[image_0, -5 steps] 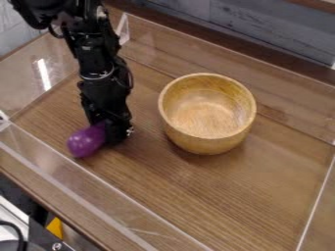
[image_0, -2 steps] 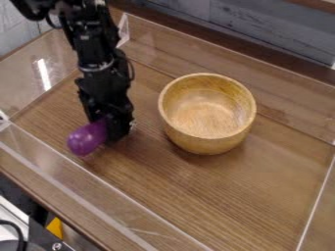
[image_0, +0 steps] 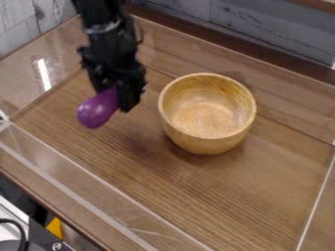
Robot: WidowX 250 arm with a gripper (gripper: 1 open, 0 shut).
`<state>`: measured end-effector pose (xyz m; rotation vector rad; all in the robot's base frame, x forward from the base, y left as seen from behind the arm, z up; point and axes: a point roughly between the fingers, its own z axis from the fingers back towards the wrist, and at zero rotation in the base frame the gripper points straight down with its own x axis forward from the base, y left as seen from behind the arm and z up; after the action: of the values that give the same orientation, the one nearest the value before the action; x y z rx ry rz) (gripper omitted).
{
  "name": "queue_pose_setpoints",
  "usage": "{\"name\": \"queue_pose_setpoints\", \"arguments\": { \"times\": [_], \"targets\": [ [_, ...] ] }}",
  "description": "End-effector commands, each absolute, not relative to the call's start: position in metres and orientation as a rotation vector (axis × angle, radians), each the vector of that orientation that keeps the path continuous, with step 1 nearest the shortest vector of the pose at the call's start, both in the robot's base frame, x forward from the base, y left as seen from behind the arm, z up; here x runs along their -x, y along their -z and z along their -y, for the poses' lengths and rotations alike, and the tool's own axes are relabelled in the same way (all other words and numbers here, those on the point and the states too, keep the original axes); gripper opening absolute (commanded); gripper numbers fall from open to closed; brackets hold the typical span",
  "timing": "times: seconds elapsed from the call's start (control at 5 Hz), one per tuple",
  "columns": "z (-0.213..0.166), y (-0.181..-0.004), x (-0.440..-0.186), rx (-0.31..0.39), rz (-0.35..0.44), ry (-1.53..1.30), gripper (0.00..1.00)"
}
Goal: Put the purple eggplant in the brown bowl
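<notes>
While the pincer (image_0: pixel 119 96) grips one purple eggplant (image_0: pixel 94 111), one brown bowl (image_0: pixel 207 113), one table (image_0: pixel 236 196).

I've lifted the purple eggplant (image_0: pixel 94 111) off the wooden table (image_0: pixel 249 196): a second ago it lay on the boards near the left edge, and now it hangs clear above them, clamped in the gripper (image_0: pixel 121 98). My arm has risen with it and drifted a little toward the far edge, leaving a faint shadow on the wood below.
</notes>
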<state>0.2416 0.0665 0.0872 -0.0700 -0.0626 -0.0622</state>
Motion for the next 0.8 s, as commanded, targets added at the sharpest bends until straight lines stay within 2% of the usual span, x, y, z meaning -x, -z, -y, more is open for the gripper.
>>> {"name": "queue_pose_setpoints", "arguments": {
  "times": [0.0,0.6],
  "targets": [
    [-0.044,-0.111,-0.263,0.070,0.117,0.058,0.00],
    [0.019,-0.099,-0.292,0.087,0.126,0.077,0.00]
  ]
}}
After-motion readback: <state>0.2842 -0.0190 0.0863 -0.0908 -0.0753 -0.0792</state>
